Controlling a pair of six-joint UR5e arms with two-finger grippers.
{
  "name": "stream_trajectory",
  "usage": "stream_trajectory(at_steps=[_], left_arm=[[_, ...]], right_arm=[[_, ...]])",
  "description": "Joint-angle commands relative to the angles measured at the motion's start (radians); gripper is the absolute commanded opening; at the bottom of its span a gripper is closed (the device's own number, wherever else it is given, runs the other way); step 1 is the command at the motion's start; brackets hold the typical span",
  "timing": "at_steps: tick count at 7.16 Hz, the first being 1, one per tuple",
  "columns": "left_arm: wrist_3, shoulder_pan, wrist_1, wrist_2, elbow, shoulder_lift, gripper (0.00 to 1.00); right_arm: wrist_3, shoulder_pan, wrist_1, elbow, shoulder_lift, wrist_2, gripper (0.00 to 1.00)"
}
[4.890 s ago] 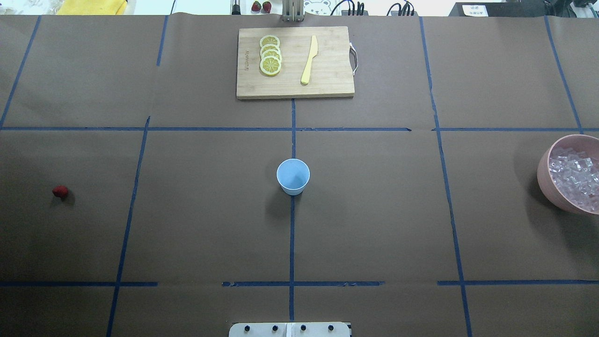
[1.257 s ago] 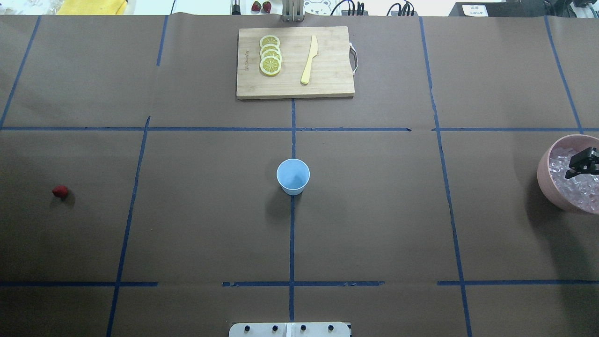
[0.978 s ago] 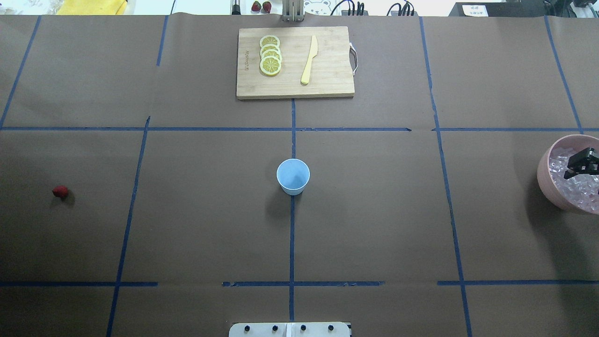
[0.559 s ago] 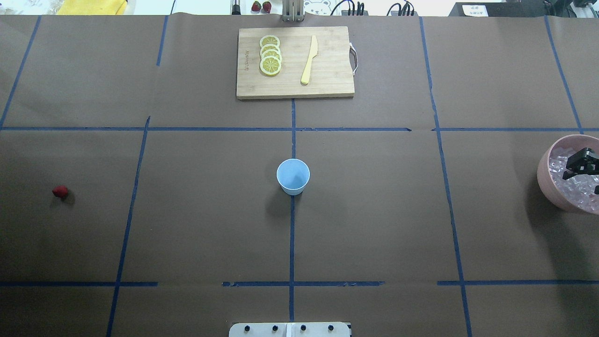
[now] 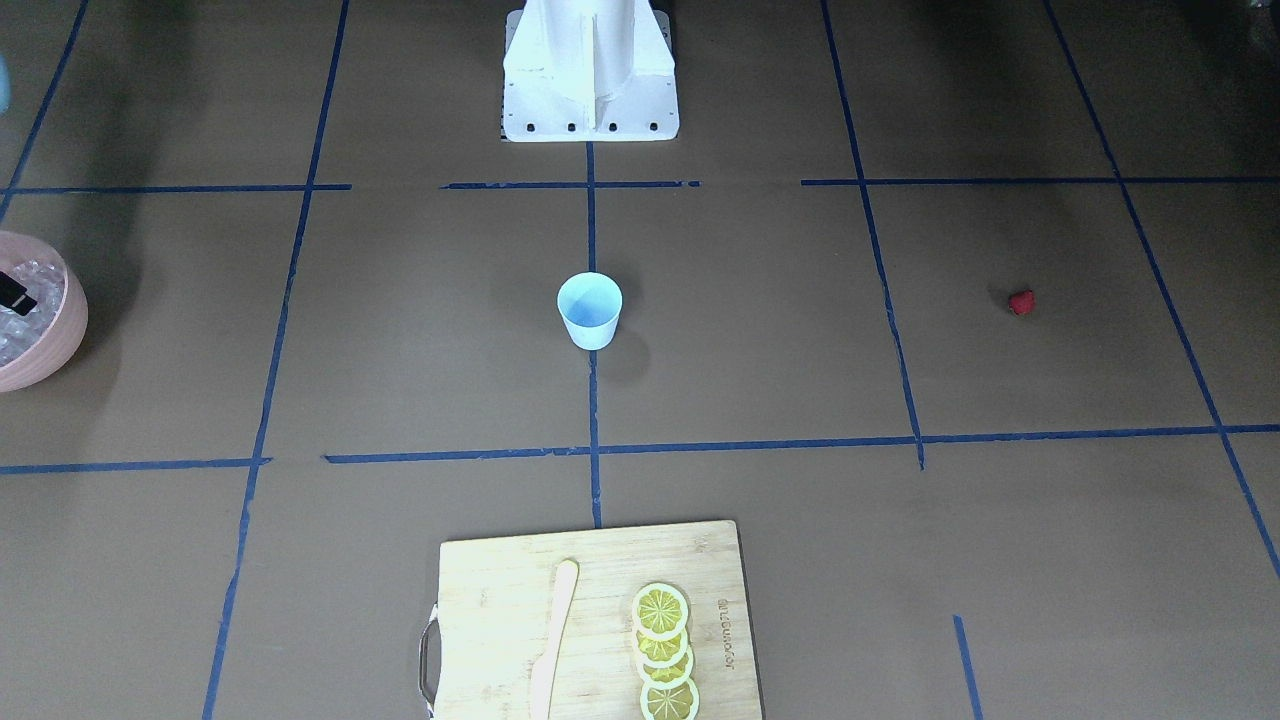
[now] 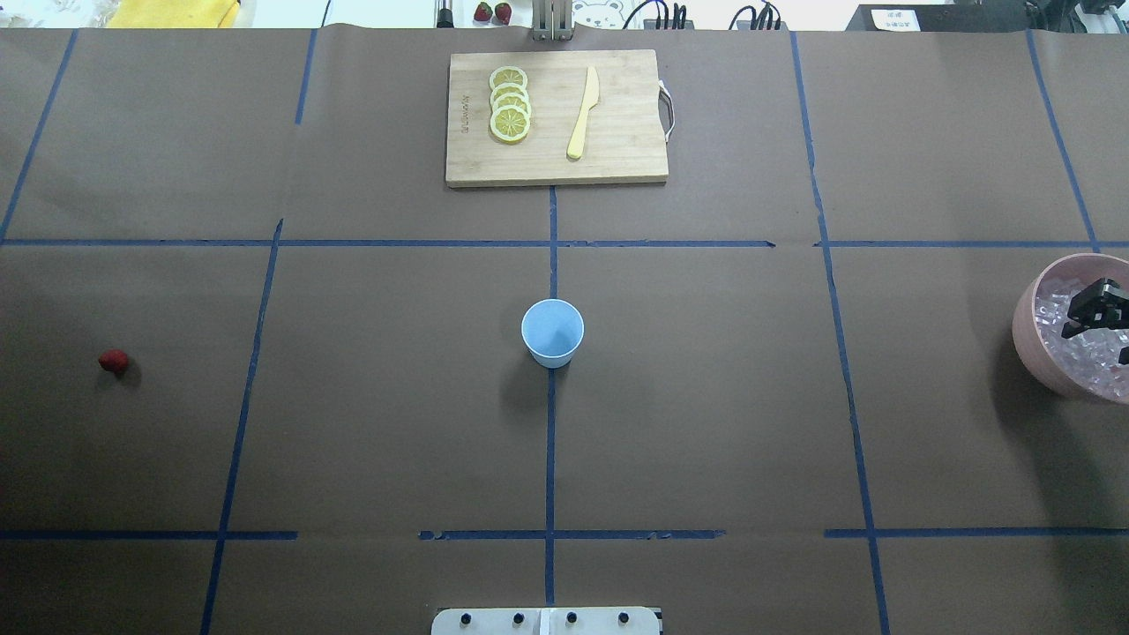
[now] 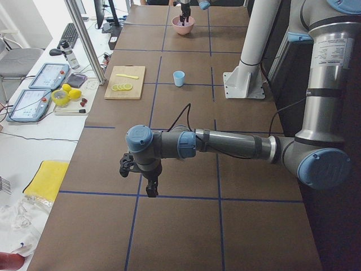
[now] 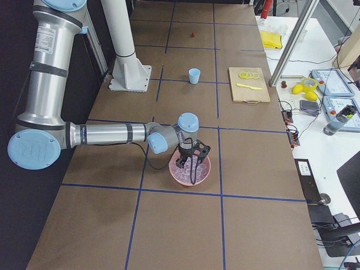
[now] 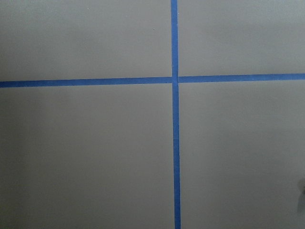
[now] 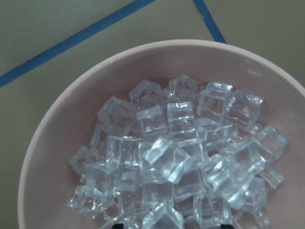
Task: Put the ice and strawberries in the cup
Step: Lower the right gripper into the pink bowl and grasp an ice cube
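The light-blue cup point(image 6: 552, 332) stands upright in the middle of the table, also seen in the front view point(image 5: 589, 310). The tiny red strawberry point(image 6: 113, 360) lies on the table far left of it. The ice point(image 10: 176, 157) is a heap of clear cubes in the pink bowl point(image 6: 1028, 339) at the right edge. My right gripper point(image 6: 1101, 331) hangs open just above the ice, holding nothing; it also shows in the right side view point(image 8: 190, 163). My left gripper point(image 7: 138, 178) hovers over bare table near the strawberry's end; I cannot tell if it is open or shut.
A wooden cutting board point(image 6: 617, 159) with several lemon slices point(image 6: 510, 104) and a pale yellow knife point(image 6: 583, 113) lies at the far middle edge. The robot base plate point(image 6: 547, 621) is at the near edge. Blue tape lines cross the brown table cover.
My right gripper came in over the pink bowl and has since edged slightly left and down toward the ice. Cup and strawberry have not moved.
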Motion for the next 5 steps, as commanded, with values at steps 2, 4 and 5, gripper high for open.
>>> stream_trajectory(at_steps=[2, 4, 5], left_arm=[[-0.001, 0.000, 0.000, -0.002, -0.006, 0.000, 1.00], [-0.003, 0.000, 0.000, 0.000, -0.012, 0.002, 1.00], [-0.003, 0.000, 0.000, -0.002, -0.013, 0.002, 1.00]], right_arm=[[0.001, 0.000, 0.000, 0.001, 0.000, -0.003, 0.57], [0.003, 0.000, 0.002, 0.004, 0.000, -0.002, 0.30], [0.003, 0.002, 0.002, 0.011, 0.000, -0.002, 0.22]])
